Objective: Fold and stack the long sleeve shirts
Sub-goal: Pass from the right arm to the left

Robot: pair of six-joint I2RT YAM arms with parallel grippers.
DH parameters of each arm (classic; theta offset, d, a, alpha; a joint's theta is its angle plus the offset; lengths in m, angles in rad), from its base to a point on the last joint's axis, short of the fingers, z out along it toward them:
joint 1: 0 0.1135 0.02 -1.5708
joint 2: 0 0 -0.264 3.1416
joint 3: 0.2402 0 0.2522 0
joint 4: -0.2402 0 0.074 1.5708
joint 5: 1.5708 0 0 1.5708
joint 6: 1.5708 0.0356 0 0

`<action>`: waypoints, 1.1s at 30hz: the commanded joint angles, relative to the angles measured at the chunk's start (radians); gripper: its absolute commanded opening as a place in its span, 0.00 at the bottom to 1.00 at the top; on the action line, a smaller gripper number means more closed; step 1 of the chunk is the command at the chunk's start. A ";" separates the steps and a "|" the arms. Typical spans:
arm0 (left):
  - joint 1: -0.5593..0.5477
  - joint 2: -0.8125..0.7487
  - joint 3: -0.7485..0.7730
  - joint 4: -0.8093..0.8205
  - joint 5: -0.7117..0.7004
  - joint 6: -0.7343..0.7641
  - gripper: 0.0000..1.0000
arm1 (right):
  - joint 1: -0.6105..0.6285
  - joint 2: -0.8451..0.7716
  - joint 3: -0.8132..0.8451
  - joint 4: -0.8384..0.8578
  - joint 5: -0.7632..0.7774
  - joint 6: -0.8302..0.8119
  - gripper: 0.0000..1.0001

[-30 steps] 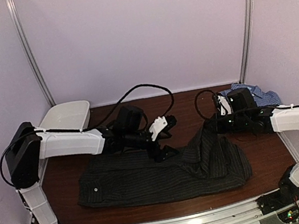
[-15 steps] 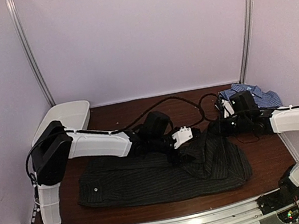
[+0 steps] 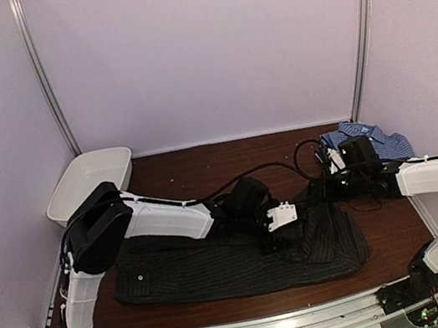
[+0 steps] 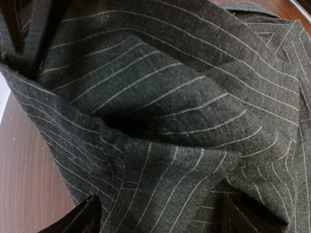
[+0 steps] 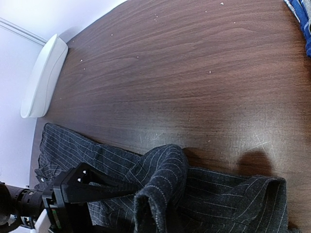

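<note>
- Black pinstriped shirt [image 3: 195,270] lies lengthwise along the near half of the dark wooden table [image 3: 203,167]. Its left part is flat and its right part is bunched and raised into a peak.
- White oval tub [image 3: 91,182] stands at the far left corner of the table, well apart from both shirts. Only its own white walls and floor show inside it.
- Blue-and-white check shirt [image 3: 380,137] lies crumpled at the far right corner, just behind the right arm and apart from the black one.
- Right gripper [image 3: 313,192] sits at the top of the peak with its jaws pressed together, pinching a fold of the black shirt. In its wrist view the pinched cloth rises from the table toward the camera and hides the fingers.
- Left gripper [image 3: 273,241] is low over the middle of the black shirt, just left of the raised fold, with its jaws spread wide.
- From the left wrist, the two dark fingertips [image 4: 87,216] stand on either side of a creased ridge of pinstriped cloth. Whether they touch the cloth cannot be told.
</note>
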 commanded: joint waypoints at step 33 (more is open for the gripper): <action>-0.077 0.020 -0.170 0.468 -0.299 -0.133 0.10 | -0.050 -0.044 -0.068 0.061 -0.032 0.002 0.00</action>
